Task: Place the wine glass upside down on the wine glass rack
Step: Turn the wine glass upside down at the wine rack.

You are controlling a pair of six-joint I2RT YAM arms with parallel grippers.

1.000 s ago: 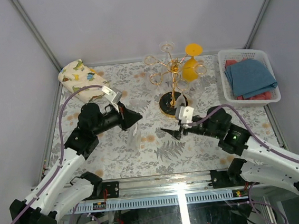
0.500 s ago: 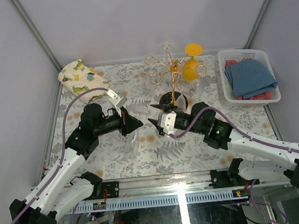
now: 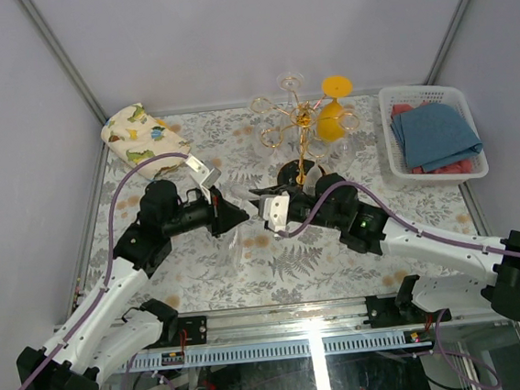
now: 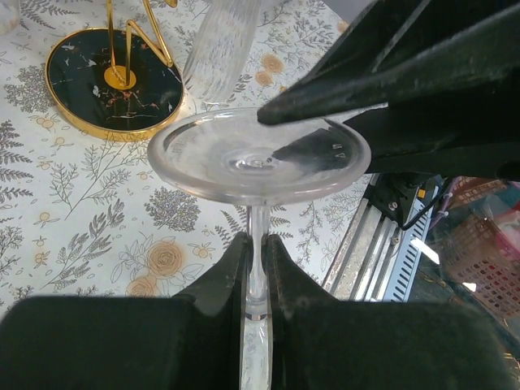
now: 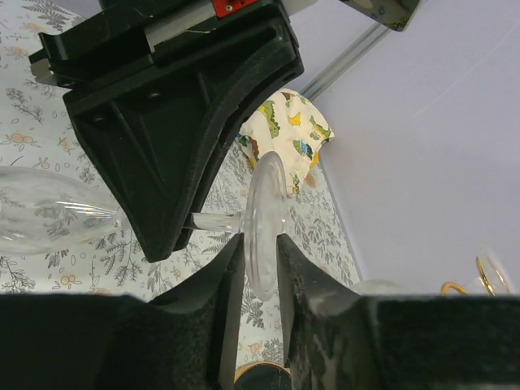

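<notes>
Both arms reach in from the near edge and meet mid-table over the floral table cover. L gripper is clamped tight on the stem of the clear wine glass, just under the foot. The glass is off the table and tipped, w/ the bowl on the near side and the foot facing the R arm.

R gripper comes in from the opposite side w/ fingers straddling the rim of the foot, one on each face, gap narrow. Can't tell if they actually press it or just sit v. close. Glass hangs between the 2 grippers, near the rack but apart from it.

Just beyond: the wine glass rack, gold pole up from a round black gold-rimmed base, looped arms at top. An orange glass hangs upside down on its R side.

Far R: white basket w/ blue cloths. Far L corner: dino-print cloth bundle.
</notes>
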